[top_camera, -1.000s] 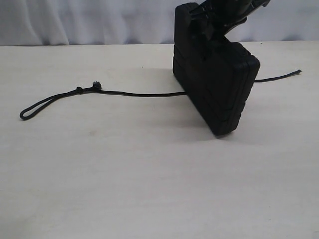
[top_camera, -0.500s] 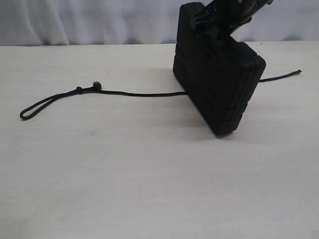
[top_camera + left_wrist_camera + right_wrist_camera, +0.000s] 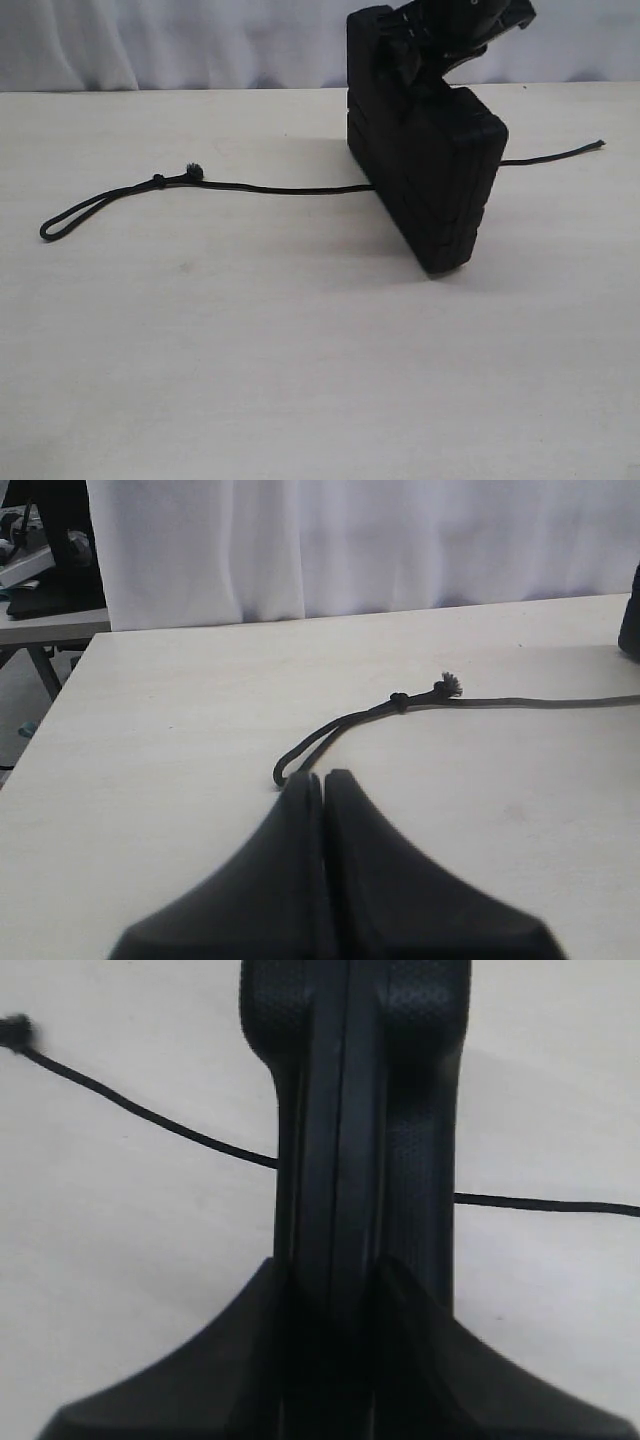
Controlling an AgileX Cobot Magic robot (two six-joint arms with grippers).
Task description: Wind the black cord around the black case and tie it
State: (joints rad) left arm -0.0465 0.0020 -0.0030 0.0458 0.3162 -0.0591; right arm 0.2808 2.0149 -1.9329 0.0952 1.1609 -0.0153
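The black case (image 3: 425, 165) stands tilted on one corner on the table, over the black cord (image 3: 280, 188). My right gripper (image 3: 450, 35) is shut on the case's top edge. In the right wrist view the case (image 3: 360, 1110) runs between the fingers, with the cord (image 3: 150, 1115) passing beneath it on both sides. The cord's knotted loop (image 3: 95, 205) lies at the left and its free end (image 3: 598, 145) at the right. In the left wrist view my left gripper (image 3: 323, 777) is shut on nothing, just short of the loop's tip (image 3: 285, 770). The frayed tuft (image 3: 448, 685) shows beyond it.
The pale table (image 3: 300, 370) spreads wide in front of the case. A white curtain (image 3: 180, 40) hangs behind the table's far edge. Off the table's corner, a stand with equipment (image 3: 40, 570) shows in the left wrist view.
The case has swung on its lower corner: it tipped a little to the right, then came back left and stands steeper now. The cord has not moved.
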